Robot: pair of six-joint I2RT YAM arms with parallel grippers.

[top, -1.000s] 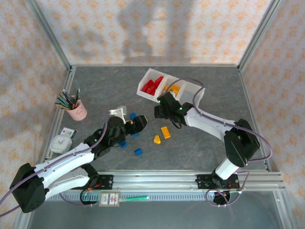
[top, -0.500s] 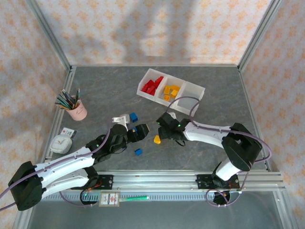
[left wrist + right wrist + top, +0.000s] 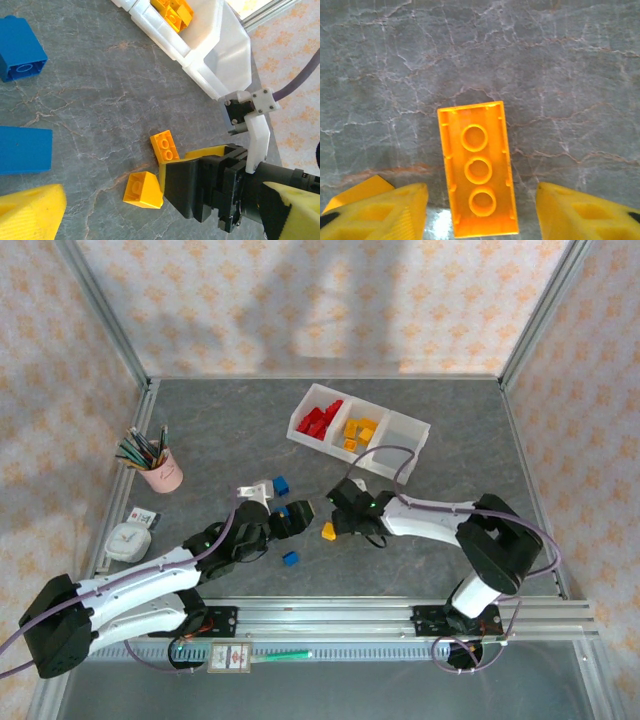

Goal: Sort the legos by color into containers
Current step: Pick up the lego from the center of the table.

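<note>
- Right gripper (image 3: 480,210) was open, one finger on either side of an upside-down orange brick (image 3: 477,167) on the table (image 3: 450,470), with gaps on both sides.
- Orange wedge (image 3: 142,190) lay just beside it.
- Farther back, the tray (image 3: 405,430) held red and orange legos in separate compartments.

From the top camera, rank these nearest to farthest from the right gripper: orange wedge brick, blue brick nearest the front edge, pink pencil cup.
1. orange wedge brick: just left of the right gripper.
2. blue brick: farther left, nearer the front.
3. pink pencil cup: far left side.
</note>
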